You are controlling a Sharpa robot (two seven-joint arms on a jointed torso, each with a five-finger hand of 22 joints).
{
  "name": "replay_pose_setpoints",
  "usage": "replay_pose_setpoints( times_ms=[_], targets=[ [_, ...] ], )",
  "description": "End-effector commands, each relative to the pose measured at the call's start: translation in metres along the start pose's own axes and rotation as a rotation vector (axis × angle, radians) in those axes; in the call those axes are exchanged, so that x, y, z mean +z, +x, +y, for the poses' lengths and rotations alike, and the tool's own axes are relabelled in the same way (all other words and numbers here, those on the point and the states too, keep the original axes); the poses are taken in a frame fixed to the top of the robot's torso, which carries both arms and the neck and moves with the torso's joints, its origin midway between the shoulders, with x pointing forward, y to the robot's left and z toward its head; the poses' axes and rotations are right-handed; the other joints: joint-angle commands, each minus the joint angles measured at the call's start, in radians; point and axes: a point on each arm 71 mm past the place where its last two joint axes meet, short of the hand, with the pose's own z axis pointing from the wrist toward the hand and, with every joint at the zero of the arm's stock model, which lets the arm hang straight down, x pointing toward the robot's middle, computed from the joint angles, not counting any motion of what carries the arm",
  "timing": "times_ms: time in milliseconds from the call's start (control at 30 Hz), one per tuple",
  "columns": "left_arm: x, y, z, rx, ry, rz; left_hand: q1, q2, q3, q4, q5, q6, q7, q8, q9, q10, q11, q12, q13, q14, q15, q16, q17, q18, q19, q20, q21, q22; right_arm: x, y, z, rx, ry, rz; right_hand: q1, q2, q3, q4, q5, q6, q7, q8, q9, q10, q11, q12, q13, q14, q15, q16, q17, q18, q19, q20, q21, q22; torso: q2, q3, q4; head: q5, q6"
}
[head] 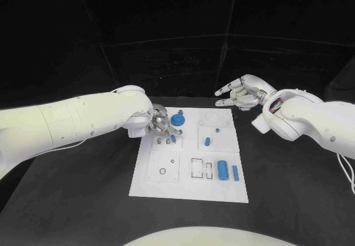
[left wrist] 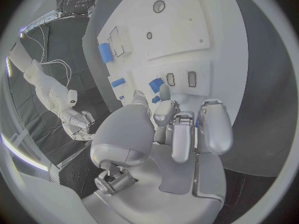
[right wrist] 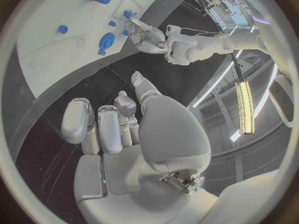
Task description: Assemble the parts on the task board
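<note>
Fingers of my left hand (head: 161,126) pinch a small blue part (head: 172,138) over the task board (head: 185,190) for seating; right hand (head: 240,94) waits aside, empty, loosely spread.

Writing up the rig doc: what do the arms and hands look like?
Both arms are smooth, glossy white rounded shells. The left hand and right hand are pale grey shells with metal joints and pale padded fingers. Thin white cables trail along each arm, and red wiring shows at the right wrist.

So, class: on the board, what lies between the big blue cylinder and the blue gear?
In the head view, two small blue parts stand between the cylinder and the gear; otherwise bare white board.
</note>
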Motion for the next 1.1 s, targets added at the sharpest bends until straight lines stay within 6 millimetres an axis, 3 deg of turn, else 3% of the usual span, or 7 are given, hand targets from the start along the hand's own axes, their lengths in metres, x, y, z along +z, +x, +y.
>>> replay_pose_setpoints(
  times_ms=[33, 1100],
  targets=[
    [0.0006, 0.0006, -0.0011, 0.023, -0.011, 0.016, 0.000, 0.013, -0.007, 0.000, -0.004, -0.007, -0.001, 0.007, 0.002, 0.004, -0.001, 0.001, -0.001, 0.107, -0.008, 0.003, 0.263, -0.011, 0.003, -0.003, 0.002, 0.001, 0.0008, 0.0001, 0.0014, 0.004, -0.002, 0.008, -0.006, 0.006, -0.006, -0.001, 0.005, 0.002, 0.000, 0.003, 0.001, -0.002, -0.002, -0.005, -0.002, 0.030, 0.000, -0.007, -0.001, 0.007, -0.005, 0.001, -0.006, -0.001, 0.000, 0.0006, 0.0003, -0.001, -0.001],
    [0.0069, 0.0017, -0.0064, 0.032, -0.018, 0.027, 0.029, 0.028, -0.004, -0.017, -0.003, -0.017, -0.001, 0.020, 0.017, 0.003, -0.001, 0.005, 0.002, 0.107, -0.007, 0.003, 0.263, -0.012, 0.003, -0.003, 0.006, 0.009, 0.0036, 0.0023, 0.0020, 0.004, 0.001, 0.019, -0.006, 0.007, -0.007, 0.000, 0.011, 0.002, 0.000, 0.003, 0.001, -0.002, -0.003, -0.006, -0.004, 0.030, 0.000, -0.007, -0.001, 0.007, -0.005, 0.000, -0.007, -0.002, 0.000, 0.0011, 0.0001, -0.002, -0.007]
  ],
)
